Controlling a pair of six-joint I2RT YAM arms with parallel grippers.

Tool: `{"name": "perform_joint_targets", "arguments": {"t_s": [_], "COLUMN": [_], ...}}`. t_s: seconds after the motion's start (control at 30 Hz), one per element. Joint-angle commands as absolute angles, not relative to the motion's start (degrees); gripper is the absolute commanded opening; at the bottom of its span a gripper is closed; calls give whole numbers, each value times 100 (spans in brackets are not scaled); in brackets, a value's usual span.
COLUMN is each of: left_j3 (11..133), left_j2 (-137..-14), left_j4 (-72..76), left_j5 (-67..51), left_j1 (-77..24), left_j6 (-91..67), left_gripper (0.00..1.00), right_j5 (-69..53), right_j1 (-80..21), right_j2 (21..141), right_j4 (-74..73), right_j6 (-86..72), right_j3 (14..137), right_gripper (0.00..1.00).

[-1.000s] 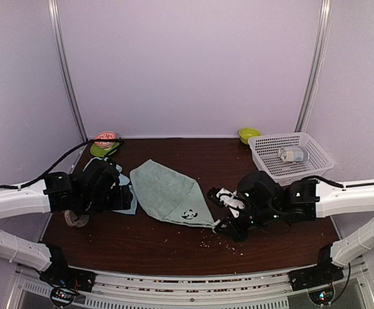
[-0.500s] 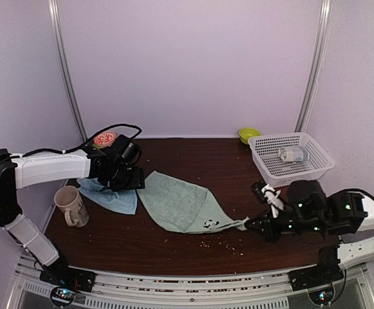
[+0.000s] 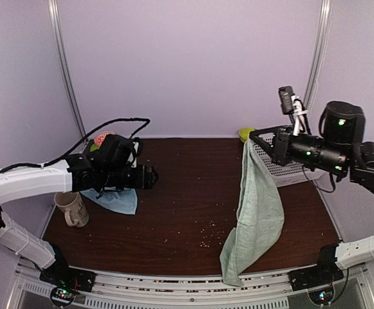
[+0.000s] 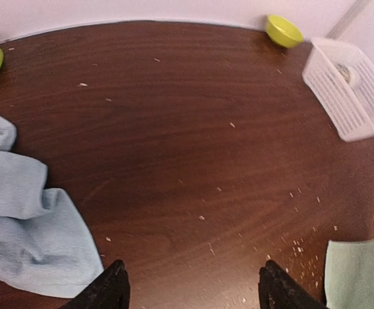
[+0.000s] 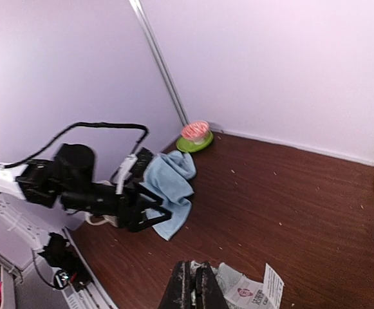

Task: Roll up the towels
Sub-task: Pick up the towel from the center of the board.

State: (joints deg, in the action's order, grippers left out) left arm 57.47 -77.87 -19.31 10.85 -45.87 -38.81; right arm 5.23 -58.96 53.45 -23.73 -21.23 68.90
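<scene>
mug (image 3: 71,207) beside blue towel (image 3: 117,199) | basket (image 4: 338,103) behind hanging green towel (image 3: 259,212) | crumbs (image 3: 207,241), perhaps

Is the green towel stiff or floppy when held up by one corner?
Probably floppy: the green towel hangs in loose folds from the shut right claw. Likely light, since one pinched edge seems to carry it. It may sway if moved.

Dark wood table (image 3: 187,187): blue towel (image 3: 116,201) under left gripper (image 3: 150,177), mug (image 3: 71,208) left of it, crumbs (image 3: 206,239) ahead. White basket (image 3: 296,168) and yellow-green bowl (image 3: 246,134) beside right gripper (image 3: 253,137).
</scene>
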Motion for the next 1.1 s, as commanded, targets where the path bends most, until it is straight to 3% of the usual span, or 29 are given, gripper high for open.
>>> {"name": "perform_joint_targets", "arguments": {"t_s": [0.0,0.47,0.73,1.07], "left_j3": [5347,6378,7596,8684], "left_j2": [-7818,-9342,-10567,-11455], "left_j4": [-1048,-258,-586,-1507], "left_j5": [764,-167,-6,-61], "left_j1": [-5285,-6765,-7022,-7090], "left_j6": [-3347,-2676,-3908,-4121], "left_gripper": [70,68,82,84], "right_j5": [506,1071,1473,1313], "right_j1": [-5198,-4331,-4093,-3999], "right_j2": [5812,6504,6596,6874], "right_j4": [-2546,-2537,-2342,-2123], "right_j6": [-2494,-2932,-3169,-3247], "right_j3": [6664,6424,6348,6575], "right_gripper": [0,0,0,0]}}
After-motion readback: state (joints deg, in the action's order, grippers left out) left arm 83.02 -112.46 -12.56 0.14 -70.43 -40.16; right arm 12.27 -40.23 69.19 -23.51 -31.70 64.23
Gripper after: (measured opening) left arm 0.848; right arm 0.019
